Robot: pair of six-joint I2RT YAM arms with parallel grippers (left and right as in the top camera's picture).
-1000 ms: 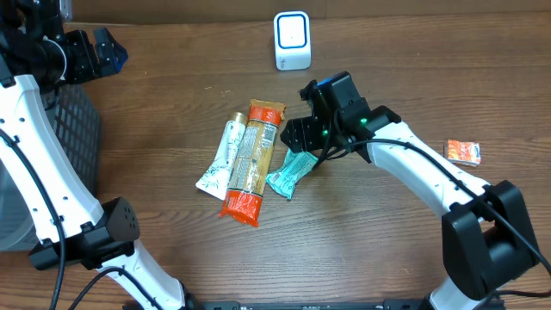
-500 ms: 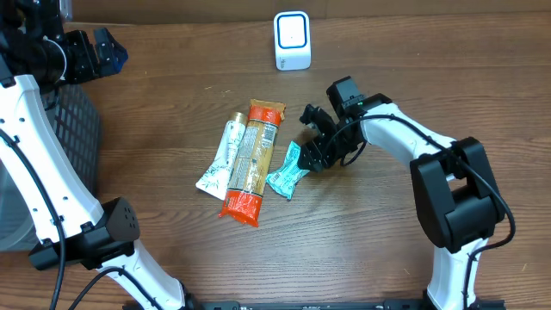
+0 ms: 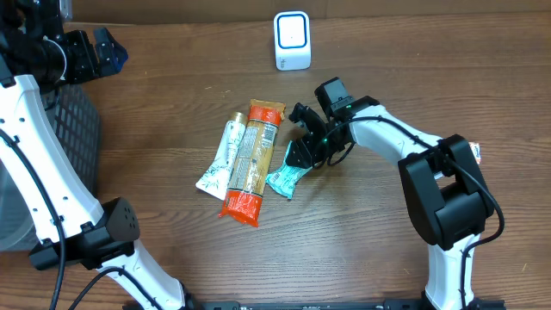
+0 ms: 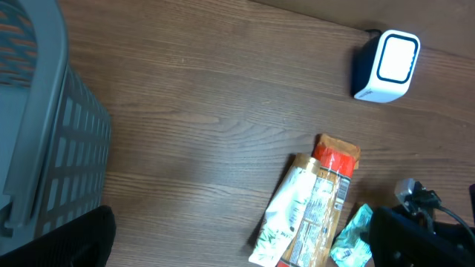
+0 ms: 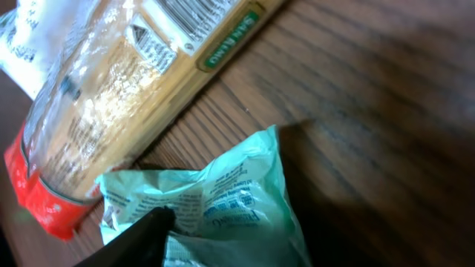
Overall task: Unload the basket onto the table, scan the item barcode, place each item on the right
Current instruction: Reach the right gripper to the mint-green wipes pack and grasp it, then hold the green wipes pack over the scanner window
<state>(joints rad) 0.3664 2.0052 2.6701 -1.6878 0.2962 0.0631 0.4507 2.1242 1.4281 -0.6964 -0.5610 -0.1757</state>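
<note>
Though overhead hides it, wrist view shows right fingers point(image 5: 141, 233) touching teal packet point(image 5: 223, 200), grip unclear; left fingers point(image 3: 114, 55) spread.

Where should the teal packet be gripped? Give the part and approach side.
Probably its upper right end, coming from the right: the teal packet lies flat, its left edge beside the orange bar, so only that end has bare table around it.

Looks like a robotics lab that's doing a shop-checkout setup: white robot arms point(image 3: 392, 138) are working over a wood-grain tabletop point(image 3: 172, 250), a barcode scanner point(image 3: 293, 40) is sitting top centre, snack wrappers point(image 3: 248, 159) are lying mid-frame, and a grey basket point(image 3: 76, 129) is standing at the left edge.
</note>
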